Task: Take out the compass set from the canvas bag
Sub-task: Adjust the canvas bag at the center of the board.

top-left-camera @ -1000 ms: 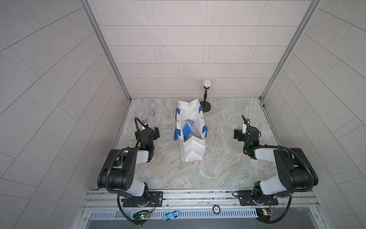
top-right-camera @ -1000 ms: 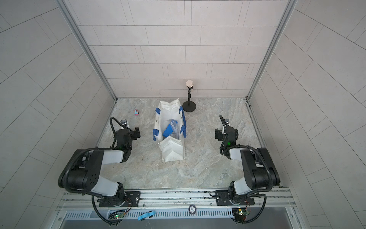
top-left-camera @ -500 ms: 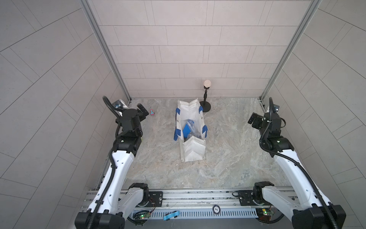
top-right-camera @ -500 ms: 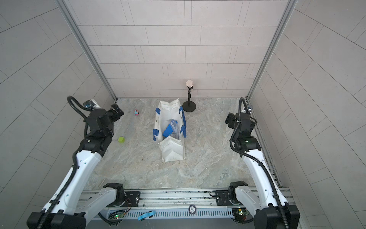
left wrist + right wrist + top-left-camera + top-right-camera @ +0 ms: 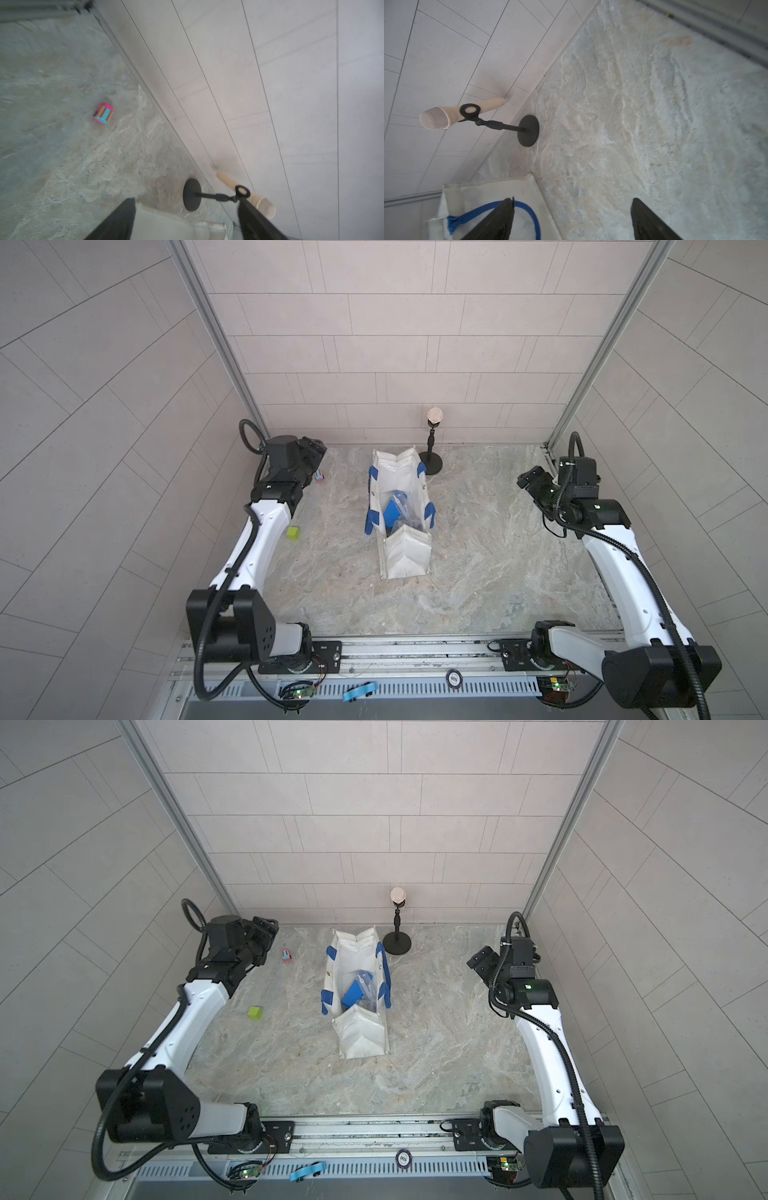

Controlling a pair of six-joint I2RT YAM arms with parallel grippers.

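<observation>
In the white canvas bag (image 5: 405, 560) the compass set (image 5: 405, 512) seems clear-wrapped; left end effector (image 5: 318, 447) and right end effector (image 5: 526, 480) gape empty.

left gripper (image 5: 316, 447) swung out of tucked pose, now mid-left right by pink-teal toy (image 5: 319, 475); right gripper (image 5: 527, 481) same deal, mid-right. green cube (image 5: 293, 533) uncovered, left side

The marbled tabletop (image 5: 478, 572) carries canvas bag (image 5: 405, 556), microphone stand (image 5: 431, 462), green cube (image 5: 293, 533), pink-teal toy (image 5: 319, 476).

canvas bag (image 5: 405, 560): white, standing open, centred | compass set (image 5: 406, 513): clear packs inside
</observation>
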